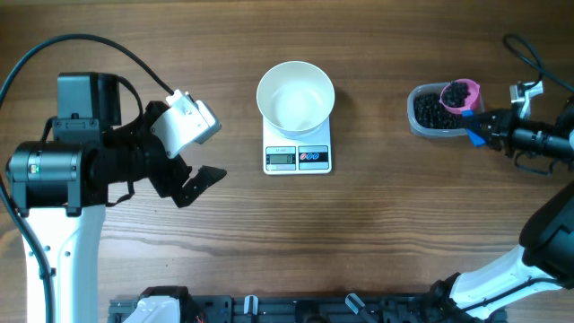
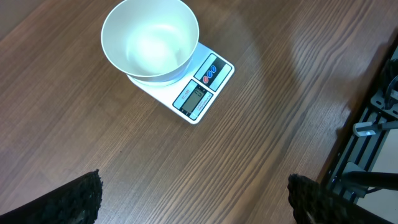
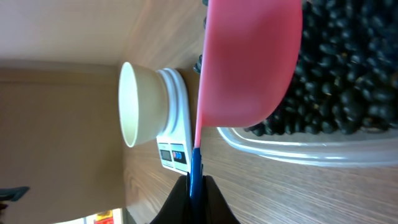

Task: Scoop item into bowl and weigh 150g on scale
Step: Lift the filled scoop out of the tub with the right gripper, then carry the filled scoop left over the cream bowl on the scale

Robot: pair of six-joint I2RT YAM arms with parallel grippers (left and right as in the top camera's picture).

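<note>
The right gripper (image 3: 198,198) is shut tight on the blue handle of the pink scoop (image 1: 466,88). The scoop carries black beads (image 1: 457,94) and is above the clear tub (image 1: 418,124). The white bowl (image 1: 296,97) stands empty on the scale (image 1: 298,159), in the middle of the bench (image 1: 377,233). The left gripper (image 2: 196,202) is wide apart and holds nothing.

At upper left, a round white bowl (image 2: 150,46), empty and upright on the scale (image 2: 219,77); covering most of the white platform, leaving bare only the edge strip with grey display (image 2: 193,98) and round buttons (image 2: 211,70); underneath, a brown wood-grain table (image 2: 249,155); in the two bottom corners, dark fingers (image 2: 78,199), spread wide, well apart from the scale; along the right edge, a black metal frame (image 2: 373,124).
</note>
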